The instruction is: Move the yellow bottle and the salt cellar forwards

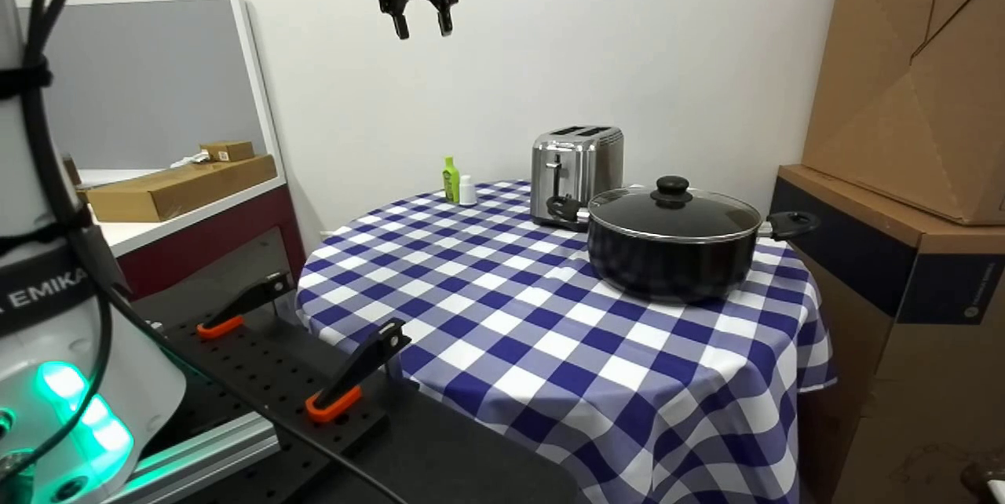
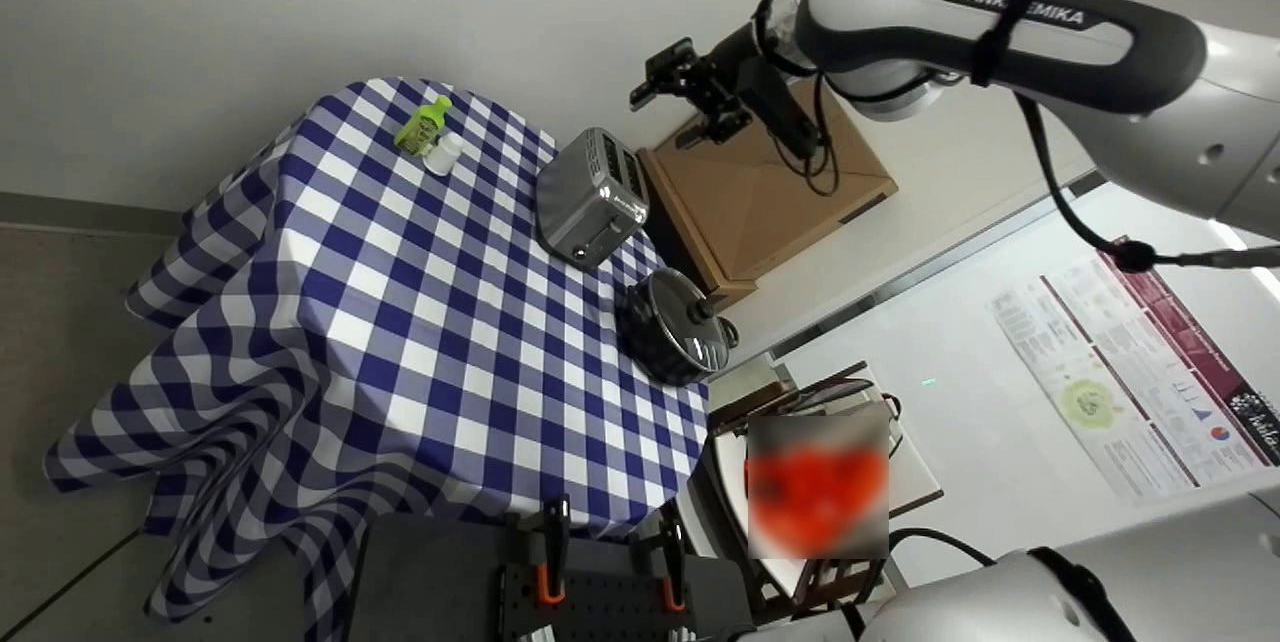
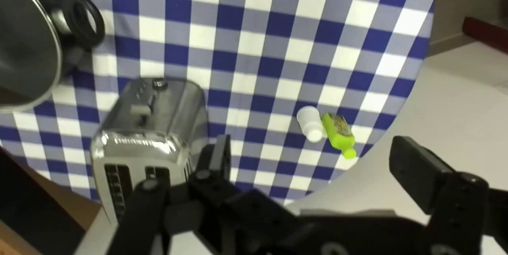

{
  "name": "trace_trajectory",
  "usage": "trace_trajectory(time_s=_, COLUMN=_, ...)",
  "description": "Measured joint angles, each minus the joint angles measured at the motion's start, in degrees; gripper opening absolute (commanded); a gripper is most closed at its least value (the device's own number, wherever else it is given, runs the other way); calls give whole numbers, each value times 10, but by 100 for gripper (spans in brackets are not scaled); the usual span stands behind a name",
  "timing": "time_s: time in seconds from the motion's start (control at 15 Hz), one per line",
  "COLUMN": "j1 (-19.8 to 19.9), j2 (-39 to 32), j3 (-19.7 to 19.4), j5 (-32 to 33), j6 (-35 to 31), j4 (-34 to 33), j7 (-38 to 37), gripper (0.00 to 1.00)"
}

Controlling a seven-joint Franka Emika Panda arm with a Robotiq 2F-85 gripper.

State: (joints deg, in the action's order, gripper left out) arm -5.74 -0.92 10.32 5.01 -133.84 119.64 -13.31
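Note:
The yellow-green bottle stands upright near the table's far edge, in both exterior views. The small white salt cellar stands upright close beside it, also in both exterior views. In the wrist view the bottle and the salt cellar show between the spread fingers, well below them. My gripper is open and empty, high above the table against the wall. It also shows open in an exterior view and in the wrist view.
A shiny metal toaster stands on the checkered tablecloth, to one side of the two small things. A black lidded pot stands beside it. Cardboard boxes stand beside the table. Black clamps sit at its near edge.

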Motion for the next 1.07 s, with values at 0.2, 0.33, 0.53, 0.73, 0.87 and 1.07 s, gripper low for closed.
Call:
trace_trajectory(time_s=0.2, j1=-29, j2=-97, j3=0, j5=89, j6=-100, j4=-52, j7=-61, gripper=100)
trace_trajectory(time_s=0.33, j1=-56, j2=-163, j3=-15, j5=142, j6=-124, j4=-99, j7=-96, gripper=100)
trace_trajectory(time_s=0.53, j1=-102, j2=-262, j3=-52, j5=169, j6=-129, j4=-181, j7=-115, gripper=100)
trace_trajectory(time_s=0.73, j1=-136, j2=-356, j3=-83, j5=168, j6=-129, j4=-267, j7=-115, gripper=100)
trace_trajectory(time_s=0.87, j1=-151, j2=-412, j3=-96, j5=163, j6=-129, j4=-323, j7=-115, gripper=100)
trace_trajectory(time_s=1.07, j1=-160, j2=-480, j3=-101, j5=140, j6=-122, j4=-404, j7=-114, gripper=100)
